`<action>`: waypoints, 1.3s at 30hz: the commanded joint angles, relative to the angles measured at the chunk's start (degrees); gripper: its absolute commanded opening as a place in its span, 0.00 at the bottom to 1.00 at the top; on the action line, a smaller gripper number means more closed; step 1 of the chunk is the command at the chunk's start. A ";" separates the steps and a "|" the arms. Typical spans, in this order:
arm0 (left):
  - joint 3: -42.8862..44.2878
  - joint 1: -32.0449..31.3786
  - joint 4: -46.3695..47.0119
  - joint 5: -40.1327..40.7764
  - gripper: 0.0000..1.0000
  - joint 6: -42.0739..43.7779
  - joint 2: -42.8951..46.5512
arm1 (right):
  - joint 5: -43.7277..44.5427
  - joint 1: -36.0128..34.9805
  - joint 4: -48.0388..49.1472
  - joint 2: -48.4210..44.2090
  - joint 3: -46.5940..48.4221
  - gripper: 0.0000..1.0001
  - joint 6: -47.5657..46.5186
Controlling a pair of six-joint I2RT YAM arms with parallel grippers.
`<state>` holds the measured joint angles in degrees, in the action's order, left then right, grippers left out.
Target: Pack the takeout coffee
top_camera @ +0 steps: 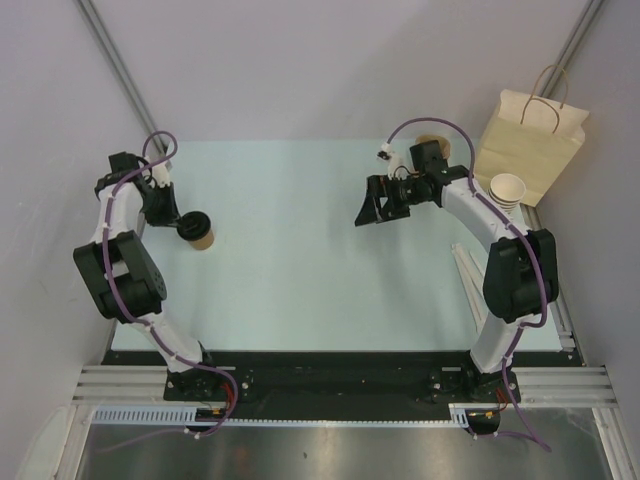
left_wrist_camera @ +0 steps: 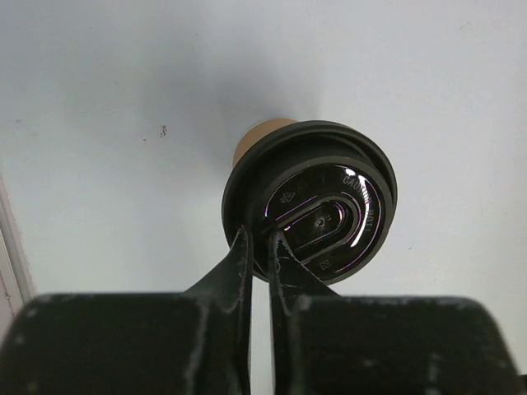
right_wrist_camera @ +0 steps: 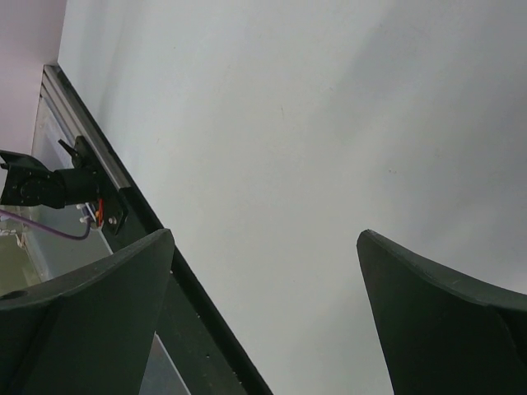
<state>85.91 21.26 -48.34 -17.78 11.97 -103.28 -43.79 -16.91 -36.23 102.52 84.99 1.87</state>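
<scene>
Takeout coffee [top_camera: 203,237] under a black lid [left_wrist_camera: 317,197], at the bench's [top_camera: 300,280] left side; left hand [left_wrist_camera: 259,239] rests closed on the lid, right hand [right_wrist_camera: 265,239] gapes wide.

Entry, right wrist camera. You have the right gripper [right_wrist_camera: 265,236] with its jaws spread wide and nothing between them. The two dark fingers [right_wrist_camera: 90,304] rise from 7 and 5 o'clock. Pale table [right_wrist_camera: 329,123] fills the gap and most of the frame from 12 round to 4 o'clock. A metal rail [right_wrist_camera: 78,115] with a dark strip beside it runs diagonally from 10 o'clock down to 6 o'clock. At 9 o'clock, outside the rail, sits a black mount [right_wrist_camera: 45,183]. A purple cable [right_wrist_camera: 49,228] trails just below it. A pinkish wall [right_wrist_camera: 25,33] shows at 10 to 11 o'clock.
</scene>
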 commanded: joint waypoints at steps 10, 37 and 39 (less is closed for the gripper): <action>1.62 0.01 -2.02 -1.29 0.49 -1.51 4.14 | 0.37 2.23 -0.68 -3.29 3.95 1.00 -1.78; 5.93 -27.84 9.05 -1.91 0.91 -3.87 20.58 | 31.12 12.87 5.19 -1.55 14.67 0.74 -13.20; 6.02 -28.28 8.96 -1.82 0.91 -4.76 20.32 | 34.56 12.77 4.86 5.56 21.42 0.61 -11.29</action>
<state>91.66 -6.50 -41.60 -18.96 10.07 -82.98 -18.46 -2.79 -39.33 98.94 98.70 -8.73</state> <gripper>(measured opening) 0.909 0.677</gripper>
